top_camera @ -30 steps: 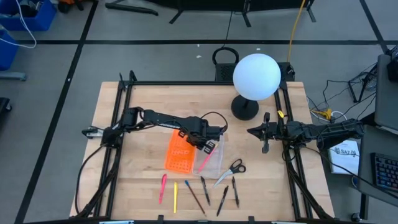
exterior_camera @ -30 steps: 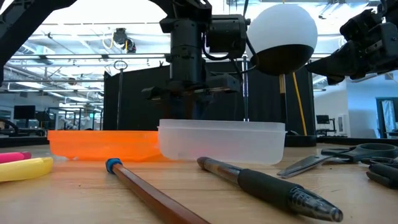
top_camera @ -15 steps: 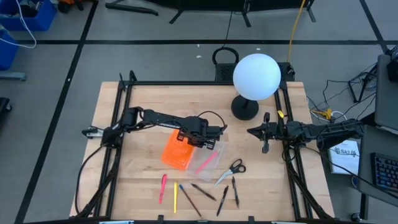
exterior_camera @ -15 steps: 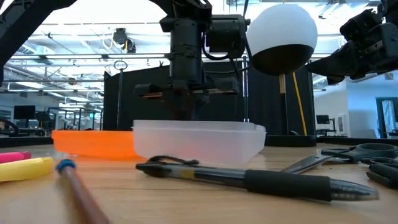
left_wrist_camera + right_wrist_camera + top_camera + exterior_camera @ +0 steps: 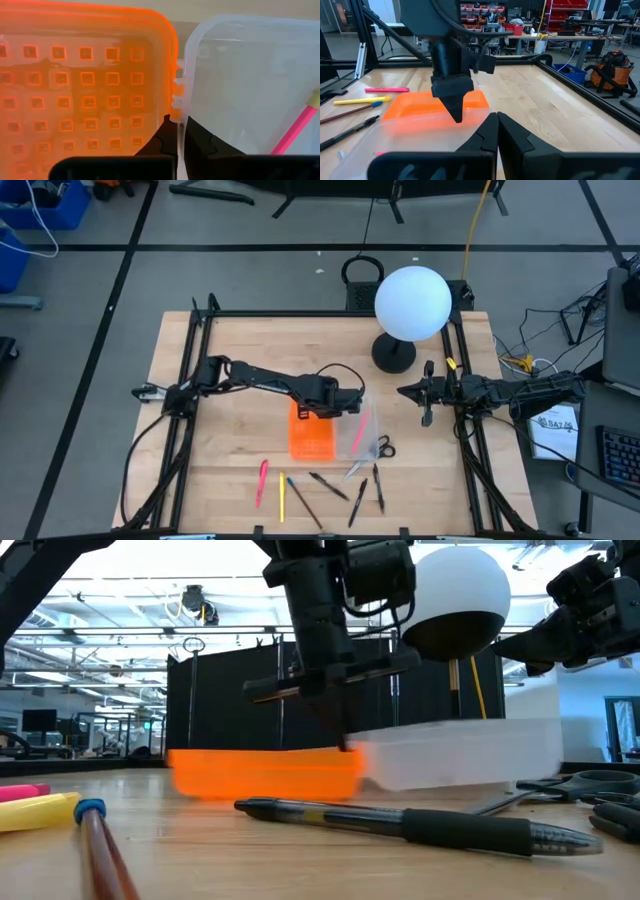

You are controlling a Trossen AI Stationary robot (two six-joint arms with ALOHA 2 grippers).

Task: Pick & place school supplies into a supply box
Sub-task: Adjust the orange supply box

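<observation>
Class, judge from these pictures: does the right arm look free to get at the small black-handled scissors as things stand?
Probably yes: the right gripper is shut and holds nothing, and bare table lies between it and the black-handled scissors, though the clear plastic tray overlaps their blades.

Bare table (image 5: 230, 340) lies far and left of the box (image 5: 335, 430). Pens (image 5: 330, 486) and scissors (image 5: 372, 452) crowd its near side; a lamp (image 5: 410, 305) blocks far right.

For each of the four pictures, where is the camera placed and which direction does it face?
High view: above the table, facing down; both arms, left gripper at the supply box.
Low view: table height, facing level; a pen near, left arm above.
Left wrist view: on the left arm, facing the box hinge; own fingers shut there.
Right wrist view: on the right arm at the table's right side; right gripper jaws together.
All show the orange lid.
</observation>
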